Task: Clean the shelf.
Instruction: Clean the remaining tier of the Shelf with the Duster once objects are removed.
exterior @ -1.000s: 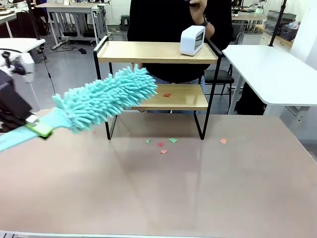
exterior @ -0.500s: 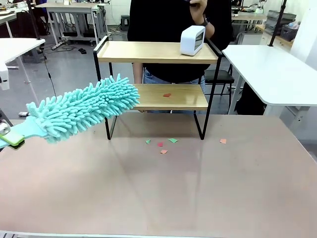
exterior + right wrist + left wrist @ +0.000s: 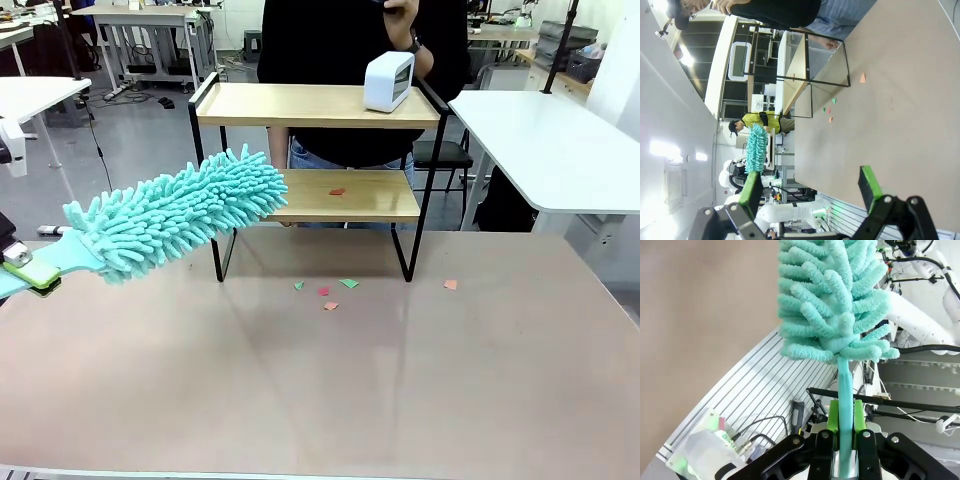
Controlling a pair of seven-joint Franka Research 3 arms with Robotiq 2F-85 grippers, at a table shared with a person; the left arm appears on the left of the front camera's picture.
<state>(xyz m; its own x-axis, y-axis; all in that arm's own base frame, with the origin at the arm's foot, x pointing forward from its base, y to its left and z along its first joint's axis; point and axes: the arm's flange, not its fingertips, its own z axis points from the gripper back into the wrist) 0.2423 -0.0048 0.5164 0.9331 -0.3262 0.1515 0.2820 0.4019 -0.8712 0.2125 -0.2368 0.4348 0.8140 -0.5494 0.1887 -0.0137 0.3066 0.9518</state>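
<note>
- Clamping the teal duster (image 3: pixel 180 215) in our left tool (image 3: pixel 842 412), we are dusting the shelf (image 3: pixel 310 105) at the far side of the desk (image 3: pixel 400 380)
- Our right tool (image 3: pixel 810 189) is hanging apart, empty
- Next, we are judging, comes reaching the red scrap (image 3: pixel 337 191) on its lower board

Two-tier shelf (image 3: pixel 290 105) — light wooden boards, thin black frame — upright, at far centre

The near half of the desk (image 3: pixel 320 390) lies open from 3 round to 8 o'clock. At 12 o'clock the shelf (image 3: pixel 290 104) stands across the way, the gap between its boards open at the front. A teal duster (image 3: pixel 180 212) slants in from 9 o'clock, its tip crossing the shelf's left post. A white device (image 3: pixel 389 81) takes the top board's right end, and a person (image 3: pixel 350 60) stands close behind.
</note>
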